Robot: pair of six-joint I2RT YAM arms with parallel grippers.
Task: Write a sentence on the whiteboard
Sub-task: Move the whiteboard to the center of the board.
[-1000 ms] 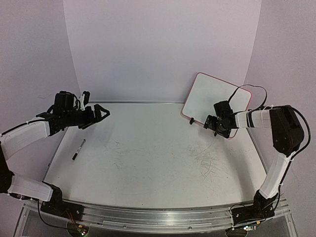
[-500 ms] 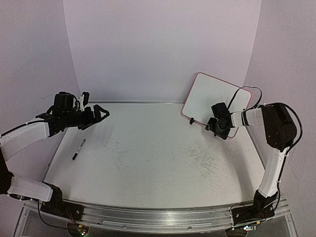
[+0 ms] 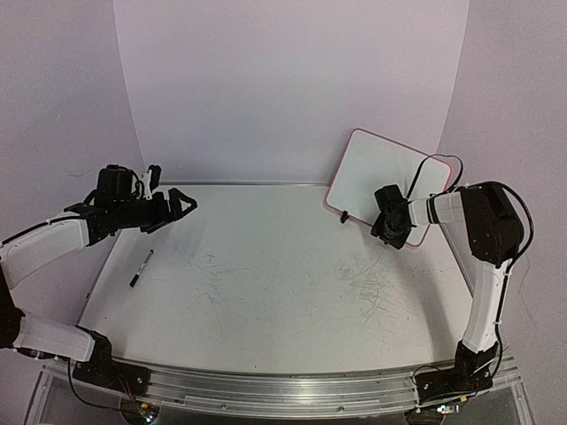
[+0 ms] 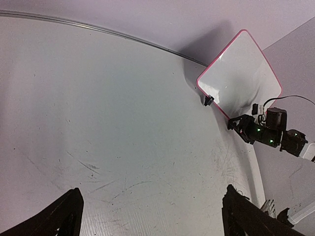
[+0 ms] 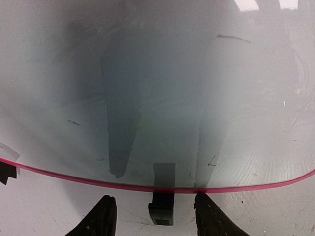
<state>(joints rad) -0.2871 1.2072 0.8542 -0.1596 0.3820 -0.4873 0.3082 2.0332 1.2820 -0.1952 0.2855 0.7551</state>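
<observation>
The whiteboard [image 3: 381, 173], white with a thin pink rim, leans against the back wall at the table's far right; it also shows in the left wrist view [image 4: 241, 73]. My right gripper [image 3: 391, 227] is at its lower edge. In the right wrist view the board [image 5: 157, 98] fills the frame, and one black clip foot [image 5: 162, 209] stands between the fingers of my right gripper [image 5: 155, 199], with a gap on each side. My left gripper [image 3: 182, 202] hovers open and empty over the table's far left; the wrist view shows its fingers [image 4: 66, 216] wide apart.
A black marker [image 3: 140, 267] lies on the scuffed white tabletop [image 3: 266, 283] at the left, below my left gripper. The board's other clip foot [image 3: 342, 217] rests on the table near the back wall. Metal rails edge the table at the sides and front.
My right gripper has edged up to the board's lower rim and its jaws have narrowed around the clip foot. The left arm and the marker have not moved.
</observation>
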